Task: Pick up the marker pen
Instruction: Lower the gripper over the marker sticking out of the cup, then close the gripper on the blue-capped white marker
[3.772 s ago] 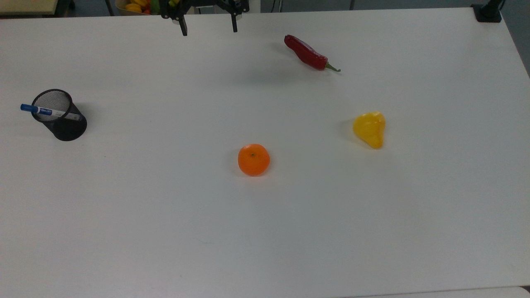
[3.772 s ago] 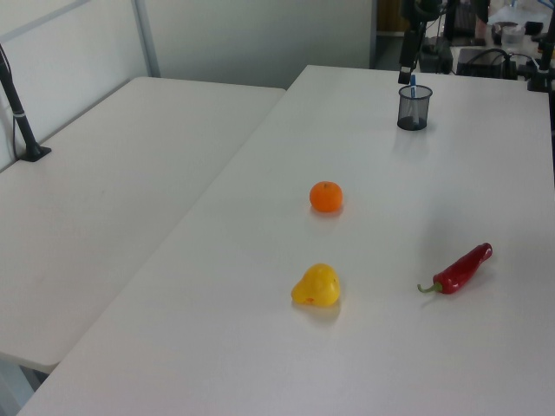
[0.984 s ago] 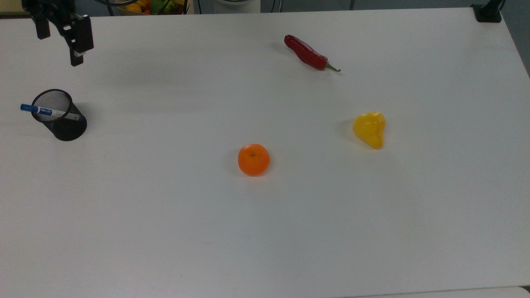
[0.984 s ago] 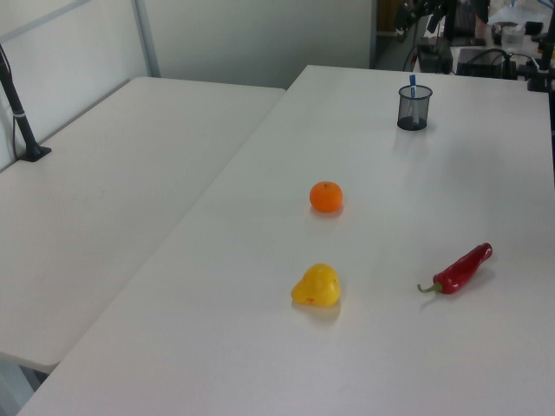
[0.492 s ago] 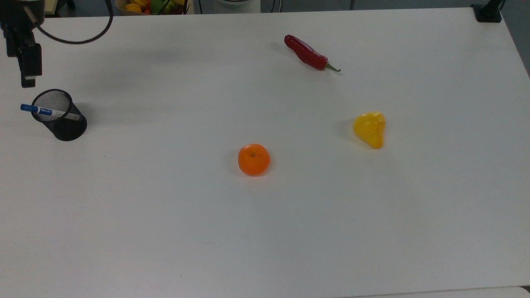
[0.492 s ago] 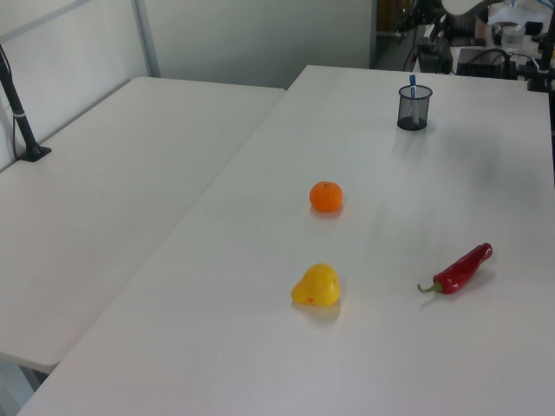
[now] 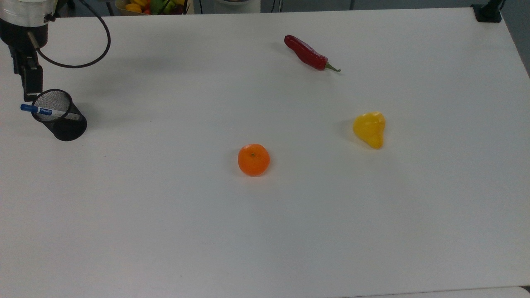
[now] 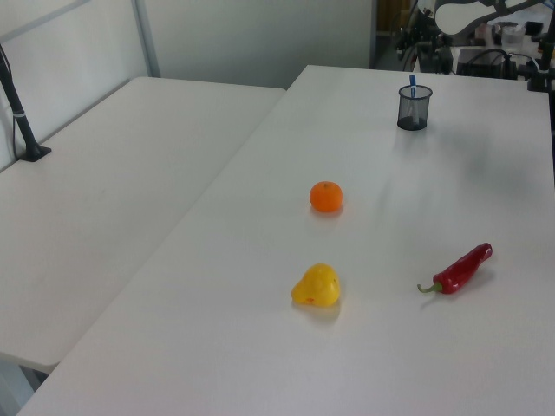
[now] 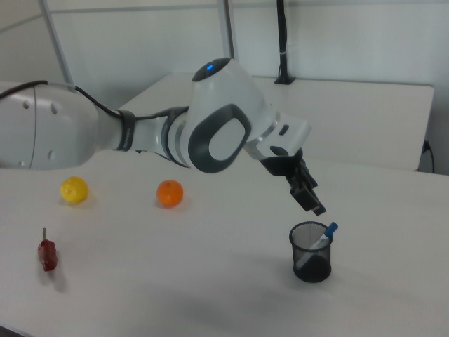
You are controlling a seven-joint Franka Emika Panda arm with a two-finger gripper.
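One slim white marker pen with a blue cap (image 7: 38, 109) is standing tilted in a black wire-mesh pen cup (image 7: 62, 120), its capped end sticking out over the rim toward the top view's left. The cup is sitting upright near the top view's left edge of the white table (image 7: 290, 215). In the right view the marker pen (image 9: 323, 235) is leaning toward the right view's right inside the cup (image 9: 311, 254).

The black two-finger gripper (image 7: 29, 85) is hanging just above the cup's rim, close to the pen's cap but not touching it; in the right view the gripper (image 9: 309, 195) is pointing down at an angle toward the cap. Whether the fingers are apart or together cannot be told. A black cable (image 7: 89, 54) is looping from the wrist.

Elsewhere on the table, well apart from the cup, are lying a round orange mandarin (image 7: 253, 159), a yellow pear-shaped fruit (image 7: 369, 129) and a long red chili pepper with a green stem (image 7: 308, 54).
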